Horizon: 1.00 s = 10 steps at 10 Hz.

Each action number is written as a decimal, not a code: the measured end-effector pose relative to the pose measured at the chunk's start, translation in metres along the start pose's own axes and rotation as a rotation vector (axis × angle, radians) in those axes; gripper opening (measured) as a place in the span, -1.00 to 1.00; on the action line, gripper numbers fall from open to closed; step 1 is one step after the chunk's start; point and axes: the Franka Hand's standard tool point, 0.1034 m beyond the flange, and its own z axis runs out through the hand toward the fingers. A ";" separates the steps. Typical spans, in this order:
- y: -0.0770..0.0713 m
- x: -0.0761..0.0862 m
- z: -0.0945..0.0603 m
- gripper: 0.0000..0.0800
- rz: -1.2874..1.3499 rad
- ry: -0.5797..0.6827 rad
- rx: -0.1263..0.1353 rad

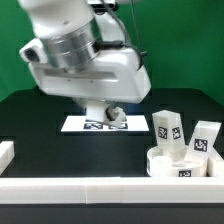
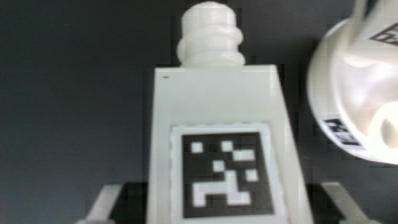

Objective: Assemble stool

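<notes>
Exterior view: the arm (image 1: 85, 60) fills the picture from 11 o'clock down to the middle. Its bulky wrist hangs low over the marker board (image 1: 95, 124), which lies flat on the dark bench (image 1: 50, 125) at the centre. At 4 o'clock sits the round white seat (image 1: 178, 163), with a tag on its wall. Two tagged legs stand upright inside it, one leg (image 1: 165, 128) toward 3 o'clock and the other leg (image 1: 205, 140) at the exterior view's right edge. A white rail (image 1: 90, 188) runs across the front at 6 o'clock, and a white block (image 1: 6, 152) shows at 8 o'clock.

Wrist view: the tool (image 2: 217, 205) is clenched on the third leg (image 2: 217, 110). Its grey fingers (image 2: 114, 203) press against the leg's two flanks. The leg's tagged face is turned to the camera, and its ribbed peg (image 2: 210, 35) points away from the tool. The seat's curved rim (image 2: 356, 90) lies just beside this leg, with a strip of dark bench between them.
</notes>
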 end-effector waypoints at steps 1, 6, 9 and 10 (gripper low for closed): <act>-0.009 -0.003 -0.004 -0.16 -0.006 0.037 0.007; -0.034 0.005 -0.010 -0.16 -0.053 0.432 0.071; -0.054 0.005 -0.011 -0.16 -0.086 0.628 0.098; -0.064 0.003 -0.009 -0.16 -0.115 0.691 0.101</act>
